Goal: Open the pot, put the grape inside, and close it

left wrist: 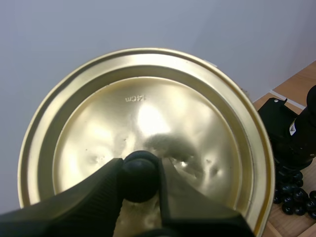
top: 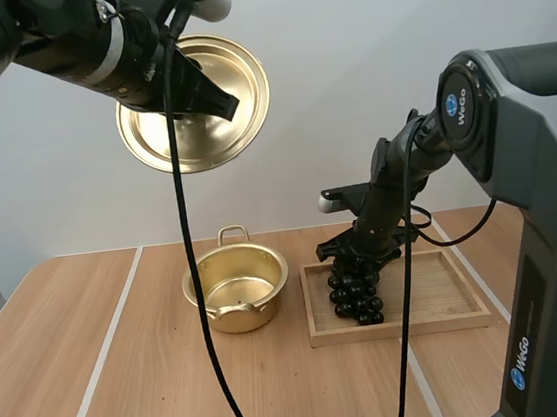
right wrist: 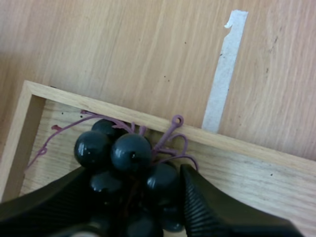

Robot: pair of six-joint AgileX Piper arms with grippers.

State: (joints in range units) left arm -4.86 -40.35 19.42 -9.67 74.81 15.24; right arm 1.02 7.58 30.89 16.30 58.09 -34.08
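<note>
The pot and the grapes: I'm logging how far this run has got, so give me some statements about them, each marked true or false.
1. The lid sits on the pot. False: the left gripper holds the lid by its knob, high above the table; the pot is open.
2. The grapes lie inside the pot. False: they are at the wooden tray, and the pot is empty.
3. The right gripper has its fingers on either side of the top of the grapes. True.
4. In the high view the pot stands left of the wooden tray. True.
</note>
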